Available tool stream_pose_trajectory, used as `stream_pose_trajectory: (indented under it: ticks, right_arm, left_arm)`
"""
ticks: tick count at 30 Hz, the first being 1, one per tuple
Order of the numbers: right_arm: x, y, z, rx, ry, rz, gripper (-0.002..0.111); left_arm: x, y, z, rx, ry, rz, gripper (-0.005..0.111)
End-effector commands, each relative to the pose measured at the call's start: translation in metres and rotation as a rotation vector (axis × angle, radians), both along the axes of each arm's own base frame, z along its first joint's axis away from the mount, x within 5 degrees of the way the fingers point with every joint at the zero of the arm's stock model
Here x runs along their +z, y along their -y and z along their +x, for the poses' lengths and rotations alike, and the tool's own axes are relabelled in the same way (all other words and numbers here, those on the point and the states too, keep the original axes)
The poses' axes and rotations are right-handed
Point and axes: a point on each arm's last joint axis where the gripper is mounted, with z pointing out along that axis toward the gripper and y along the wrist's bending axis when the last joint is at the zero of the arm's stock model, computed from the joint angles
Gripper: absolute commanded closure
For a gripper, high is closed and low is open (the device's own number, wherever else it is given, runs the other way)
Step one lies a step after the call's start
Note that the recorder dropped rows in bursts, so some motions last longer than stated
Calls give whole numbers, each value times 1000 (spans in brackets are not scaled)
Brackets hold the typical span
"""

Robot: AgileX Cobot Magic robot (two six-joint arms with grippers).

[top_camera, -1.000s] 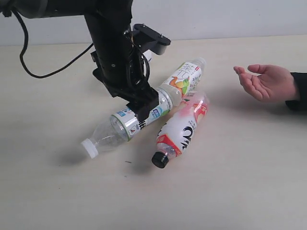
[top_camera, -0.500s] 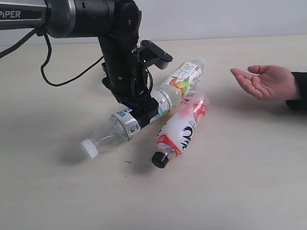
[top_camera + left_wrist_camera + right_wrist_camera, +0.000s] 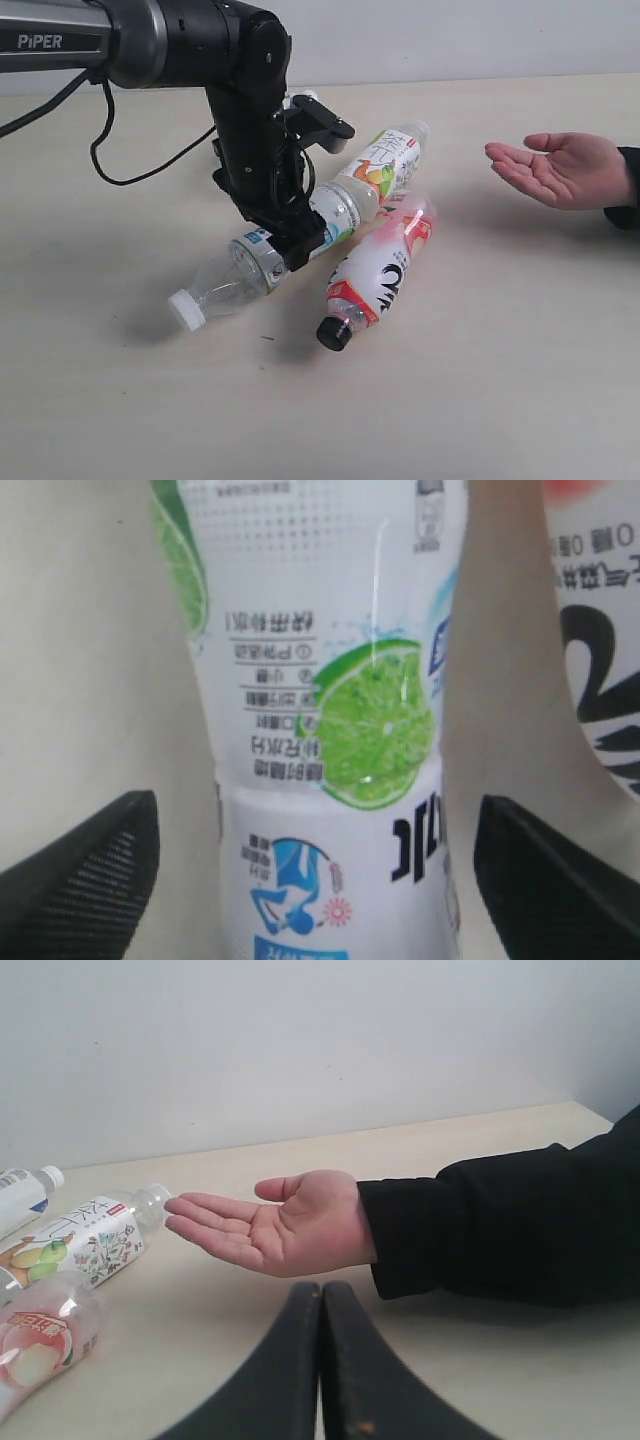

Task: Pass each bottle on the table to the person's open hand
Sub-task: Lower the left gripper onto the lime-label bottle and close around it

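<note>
Pale wood-grain table (image 3: pixel 500 400) runs back to a plain white wall (image 3: pixel 480 35). Since a second ago no bottle has shifted. The left arm (image 3: pixel 245 120) has swung its upper link further into the picture at far left, its wrist has stayed over the same bottle, and the open hand (image 3: pixel 560 170) has barely moved.

Nearest lies the black-capped bottle (image 3: pixel 380 268), on its side with a red-and-white label and its cap toward the near edge. Just to its left is the green-blue-label bottle (image 3: pixel 250 270), also on its side, white cap pointing near-left. The left gripper (image 3: pixel 293 248) straddles its labelled middle. In the left wrist view the black fingers (image 3: pixel 90 870) stand wide, with table showing between each and the lime-printed label, so the jaws are open and unclamped.

Farther back, the fruit-label bottle (image 3: pixel 385 160) lies with its neck toward the far right. The small white-capped bottle (image 3: pixel 22 1198) shows only partly, at the edge of the right wrist view.

At right the hand is held palm up above the table, with a dark sleeve (image 3: pixel 625 190) at the wrist, well apart from the bottles. The right gripper (image 3: pixel 320 1295) is closed on nothing, on the near side of the hand.
</note>
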Motion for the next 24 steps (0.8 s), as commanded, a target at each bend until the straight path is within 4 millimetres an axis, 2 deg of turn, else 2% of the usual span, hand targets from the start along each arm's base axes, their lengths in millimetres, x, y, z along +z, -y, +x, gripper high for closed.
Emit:
stream_pose_trajectory:
  ticks: [1,7,15,19,24]
  right_arm:
    - [0,0,0,3,10,-2,108]
    - [0,0,0,3,10,-2,108]
    - [0,0,0,3,10,-2,108]
    - [0,0,0,3,10,-2,108]
    - [0,0,0,3,10,-2,108]
  left_arm:
    - [-5,1,3,5,-4,-11,25]
    - [-20,2,4,6,-24,4,25]
    - [-20,2,4,6,-22,3,29]
    - [-20,1,3,6,-34,12,39]
    - [-21,-1,1,5,-60,33,60]
